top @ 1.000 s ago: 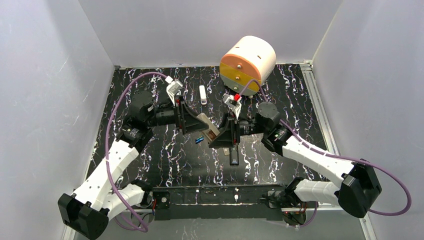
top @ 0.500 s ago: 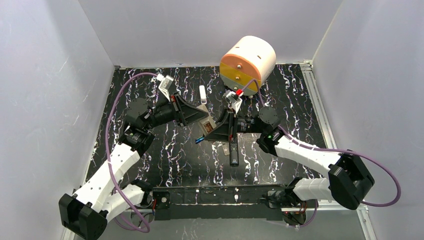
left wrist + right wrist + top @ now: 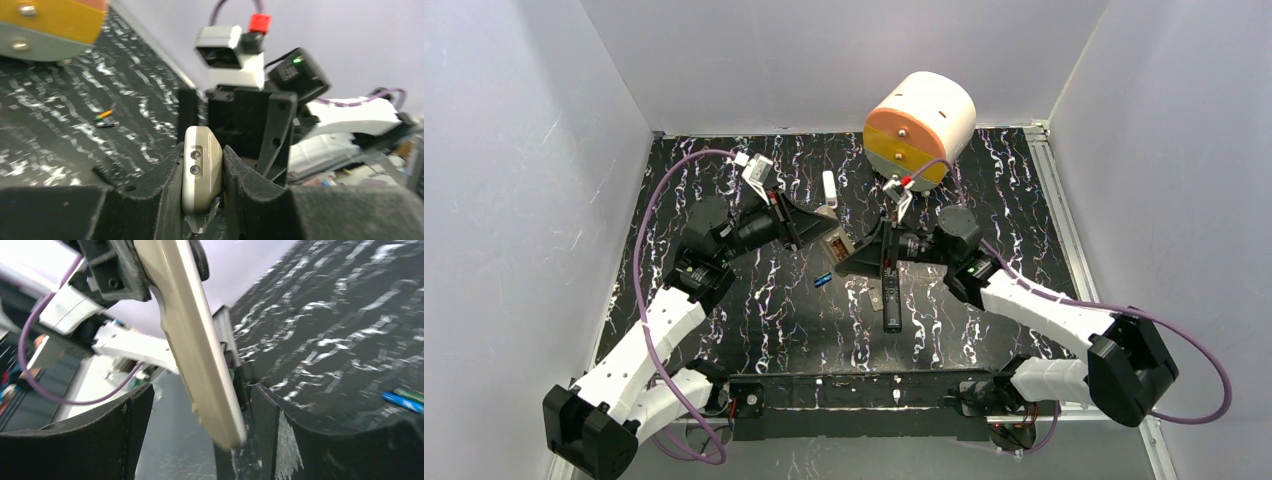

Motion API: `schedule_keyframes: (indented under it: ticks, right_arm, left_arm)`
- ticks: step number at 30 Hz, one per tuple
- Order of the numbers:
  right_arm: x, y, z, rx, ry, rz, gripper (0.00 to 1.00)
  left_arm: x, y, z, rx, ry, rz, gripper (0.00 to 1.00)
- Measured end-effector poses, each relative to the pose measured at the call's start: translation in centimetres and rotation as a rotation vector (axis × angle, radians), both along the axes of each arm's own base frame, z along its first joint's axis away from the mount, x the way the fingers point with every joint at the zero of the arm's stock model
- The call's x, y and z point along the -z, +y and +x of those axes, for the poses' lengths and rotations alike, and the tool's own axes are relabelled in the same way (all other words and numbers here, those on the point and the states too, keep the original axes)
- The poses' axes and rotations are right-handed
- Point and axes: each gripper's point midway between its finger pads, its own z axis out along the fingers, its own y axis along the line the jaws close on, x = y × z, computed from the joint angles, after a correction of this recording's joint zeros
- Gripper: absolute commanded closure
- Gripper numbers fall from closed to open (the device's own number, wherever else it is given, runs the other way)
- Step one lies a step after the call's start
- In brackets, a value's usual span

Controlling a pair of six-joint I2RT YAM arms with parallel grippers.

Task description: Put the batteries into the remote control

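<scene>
My left gripper [image 3: 820,228] is shut on the remote control [image 3: 833,243] and holds it edge-up above the table; in the left wrist view the remote control [image 3: 201,170] is clamped between my fingers [image 3: 150,195]. My right gripper [image 3: 854,256] is open, and the remote's tan back [image 3: 197,350] hangs between its jaws, touching neither. The blue battery [image 3: 822,279] lies on the table below. It also shows in the right wrist view [image 3: 400,401] beside a dark greenish battery [image 3: 411,393]. The battery with the orange end [image 3: 103,115] shows in the left wrist view.
A slim black remote [image 3: 890,305] lies just in front of the right gripper. A narrow white stick [image 3: 829,187] lies behind. A large orange, yellow and cream drum [image 3: 919,125] stands at the back. White walls enclose the black marbled table [image 3: 754,310].
My left gripper has turned the remote control, carrying it toward the back. My right gripper has opened and moved toward the back, so its open jaws now flank the remote's end.
</scene>
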Motion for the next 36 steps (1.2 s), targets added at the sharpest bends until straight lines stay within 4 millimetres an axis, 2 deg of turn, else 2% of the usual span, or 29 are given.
schedule_keyframes:
  ticks: [2, 5, 8, 10, 14, 16, 19, 22, 27, 32, 36]
  right_arm:
    - [0.7, -1.2, 1.9, 0.087, 0.02, -0.043, 0.2]
    - [0.6, -3.7, 4.6, 0.243, 0.023, -0.069, 0.21]
    - [1.1, -6.4, 7.4, 0.433, 0.037, -0.125, 0.27]
    - [2.9, -8.0, 9.3, 0.566, 0.091, -0.23, 0.33]
    - [8.3, -10.1, 12.3, 0.74, 0.211, -0.501, 0.39]
    - [11.7, -11.3, 12.8, 0.79, 0.264, -0.643, 0.4]
    - [15.6, -13.3, 12.5, 0.848, 0.323, -0.819, 0.4]
    - [17.7, -15.1, 12.8, 0.901, 0.32, -0.954, 0.41]
    - [18.7, -16.5, 14.1, 0.856, 0.128, -1.098, 0.39]
    - [19.7, -16.4, 15.6, 0.699, -0.047, -1.195, 0.42]
    - [21.8, -16.4, 16.6, 0.565, -0.115, -1.252, 0.42]
  left_arm:
    - [1.4, 0.5, 1.0, -0.062, 0.002, 0.057, 1.0]
    - [3.7, 1.9, 2.7, -0.181, 0.018, 0.162, 1.0]
    - [5.6, 4.0, 4.1, -0.315, 0.034, 0.284, 1.0]
    - [6.3, 5.4, 4.5, -0.384, 0.037, 0.346, 1.0]
    - [7.2, 7.8, 4.6, -0.487, 0.037, 0.43, 1.0]
    - [7.5, 8.6, 4.5, -0.514, 0.04, 0.458, 1.0]
    - [7.7, 9.1, 4.3, -0.534, 0.048, 0.472, 1.0]
    - [8.0, 9.0, 4.1, -0.528, 0.052, 0.467, 1.0]
    - [9.3, 8.1, 3.5, -0.462, 0.081, 0.471, 1.0]
    - [10.0, 7.4, 3.4, -0.413, 0.095, 0.482, 1.0]
    - [10.5, 7.0, 3.3, -0.383, 0.1, 0.493, 1.0]
